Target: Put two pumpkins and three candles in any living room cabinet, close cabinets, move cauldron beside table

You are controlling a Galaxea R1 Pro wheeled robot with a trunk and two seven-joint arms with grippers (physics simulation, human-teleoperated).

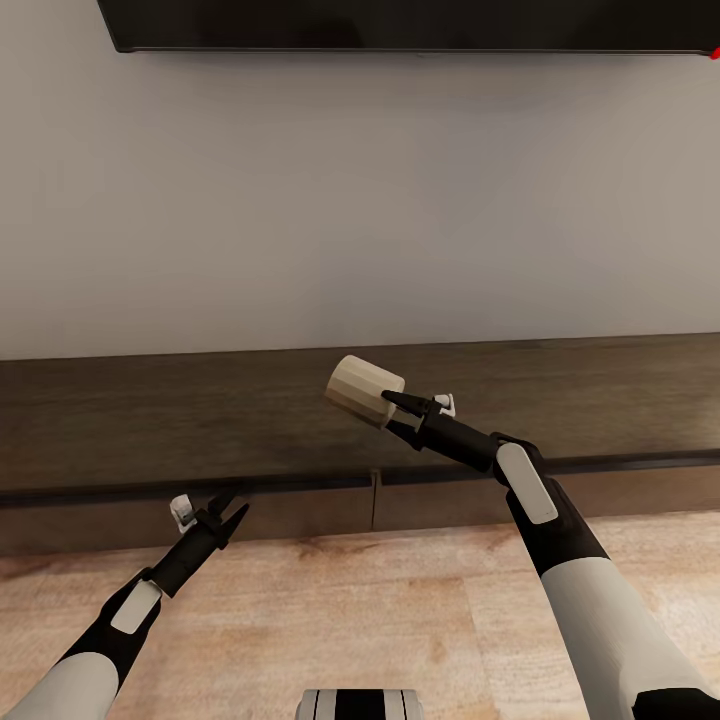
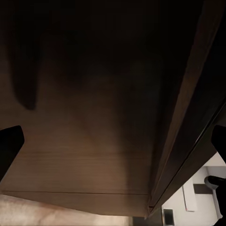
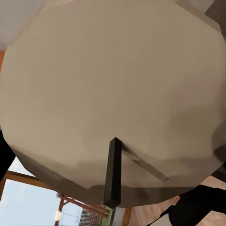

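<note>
A stubby beige candle (image 1: 364, 390) sits just right of centre in the head view, tipped on its side and raised above the long dark wooden cabinet (image 1: 200, 420). The right gripper (image 1: 392, 410) pinches it: its two black fingers close on the candle's right end, so the body sticks out to the upper left beyond the fingertips. In the right wrist view the candle's (image 3: 113, 84) pale round face lies close to the lens, with a thin dark wick (image 3: 113, 172) standing off it.

In the lower left of the head view, the left gripper (image 1: 228, 510) hangs empty with its fingers spread, just in front of the cabinet's closed drawer fronts. Pale wood floor (image 1: 350, 600) runs below, a grey wall (image 1: 350, 200) above, and a black screen (image 1: 400, 25) crosses the top edge.
</note>
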